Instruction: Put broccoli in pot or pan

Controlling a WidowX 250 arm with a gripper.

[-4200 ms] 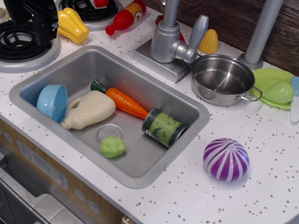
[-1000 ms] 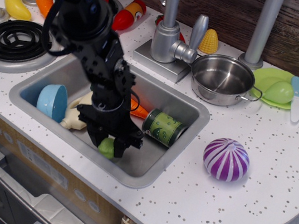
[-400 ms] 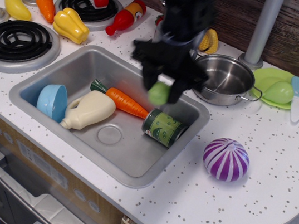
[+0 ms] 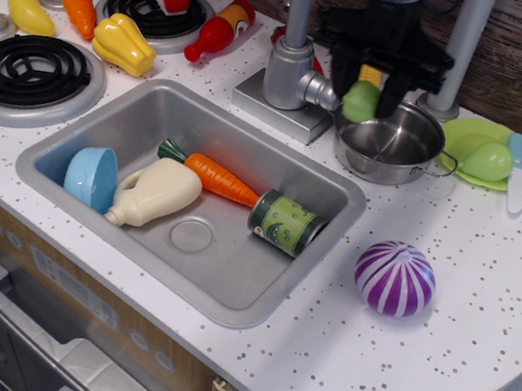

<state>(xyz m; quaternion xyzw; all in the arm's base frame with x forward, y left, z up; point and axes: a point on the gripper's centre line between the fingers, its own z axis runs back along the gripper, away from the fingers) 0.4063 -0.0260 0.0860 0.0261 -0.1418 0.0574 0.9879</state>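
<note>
Here the black arm descends from the top edge, behind the pot [image 4: 388, 141], which stands on the countertop [image 4: 440, 311]. Its gripper [image 4: 366, 93] points down over the pot's back-left rim. The fingers [image 4: 392, 89] pinch the broccoli [image 4: 360, 101], which hangs just above that rim, beside the faucet [image 4: 291, 62].

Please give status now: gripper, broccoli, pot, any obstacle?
Gripper shut on broccoli. Broccoli held above pot, at its left rim, not released. Pot interior empty. Faucet close on the left, not blocking.
</note>
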